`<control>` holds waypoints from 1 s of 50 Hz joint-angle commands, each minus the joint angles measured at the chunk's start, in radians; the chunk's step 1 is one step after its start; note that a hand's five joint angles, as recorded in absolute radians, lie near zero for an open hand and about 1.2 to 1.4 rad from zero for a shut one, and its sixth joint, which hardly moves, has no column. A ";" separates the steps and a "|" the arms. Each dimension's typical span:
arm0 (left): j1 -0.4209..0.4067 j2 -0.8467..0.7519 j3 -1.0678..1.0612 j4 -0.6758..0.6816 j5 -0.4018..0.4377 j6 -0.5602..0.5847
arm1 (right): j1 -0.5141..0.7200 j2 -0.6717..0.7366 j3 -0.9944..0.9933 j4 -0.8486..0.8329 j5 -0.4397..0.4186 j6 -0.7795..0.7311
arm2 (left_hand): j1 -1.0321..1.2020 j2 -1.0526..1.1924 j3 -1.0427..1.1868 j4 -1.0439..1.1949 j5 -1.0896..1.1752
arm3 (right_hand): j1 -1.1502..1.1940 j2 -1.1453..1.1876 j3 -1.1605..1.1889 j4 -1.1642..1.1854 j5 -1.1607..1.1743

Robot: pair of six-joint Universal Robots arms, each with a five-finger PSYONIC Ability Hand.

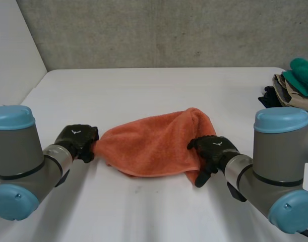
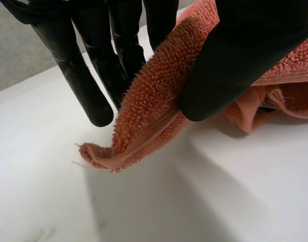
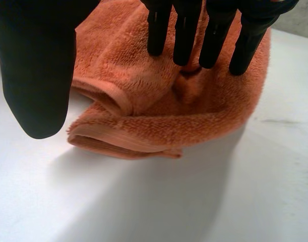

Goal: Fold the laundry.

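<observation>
Orange towel [image 1: 154, 146] bunched in the middle of the white table [image 1: 143, 85], my left hand [image 1: 78, 141] pinching its left corner between thumb and fingers, my right hand [image 1: 214, 151] at its right end, fingers straight on the cloth, thumb clear, clothes pile [image 1: 295, 88] far right.

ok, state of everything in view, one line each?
orange towel: bunched up, lying on the table.
left hand: shut, pinching the towel's left end.
right hand: open, straight fingers on the towel's right end, thumb clear.
clothes pile: stacked at the table's far right.
</observation>
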 commanded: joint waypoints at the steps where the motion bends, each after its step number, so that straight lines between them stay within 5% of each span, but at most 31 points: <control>1: 0.024 0.026 0.000 -0.001 0.026 0.012 | 0.038 0.068 -0.071 -0.024 0.007 -0.010 | 0.251 0.204 0.208 0.198 0.240 | -0.013 0.000 0.013 0.010 0.044; 10: 0.026 0.031 0.065 0.015 0.058 0.010 | 0.069 0.209 -0.252 -0.024 0.096 -0.016 | 0.251 0.204 0.208 0.198 0.240 | 0.301 0.313 0.327 0.324 0.358; 15: 0.017 0.016 0.144 0.032 0.055 0.010 | 0.064 0.267 -0.364 -0.007 0.116 -0.013 | 0.251 0.204 0.208 0.198 0.240 | 0.987 0.999 1.013 1.010 1.044; 22: 0.006 -0.017 0.356 0.126 0.035 0.012 | 0.050 0.271 -0.604 -0.085 0.119 -0.030 | 0.251 0.204 0.208 0.198 0.240 | 1.015 1.028 1.041 1.038 1.072; 30: 0.035 0.054 0.583 0.432 -0.046 -0.092 | 0.042 0.217 -0.862 -0.470 0.140 -0.239 | 0.251 0.204 0.208 0.198 0.240 | 1.015 1.028 1.041 1.038 1.072; 36: 0.058 0.147 0.588 0.578 -0.054 -0.177 | 0.033 0.126 -0.858 -0.688 0.023 -0.312 | 0.251 0.204 0.208 0.198 0.240 | 1.015 1.028 1.041 1.038 1.072; 50: 0.097 0.296 0.125 0.341 0.066 -0.168 | -0.011 0.027 -0.577 -0.328 -0.241 -0.313 | 0.251 0.204 0.208 0.198 0.240 | 1.015 1.028 1.041 1.038 1.072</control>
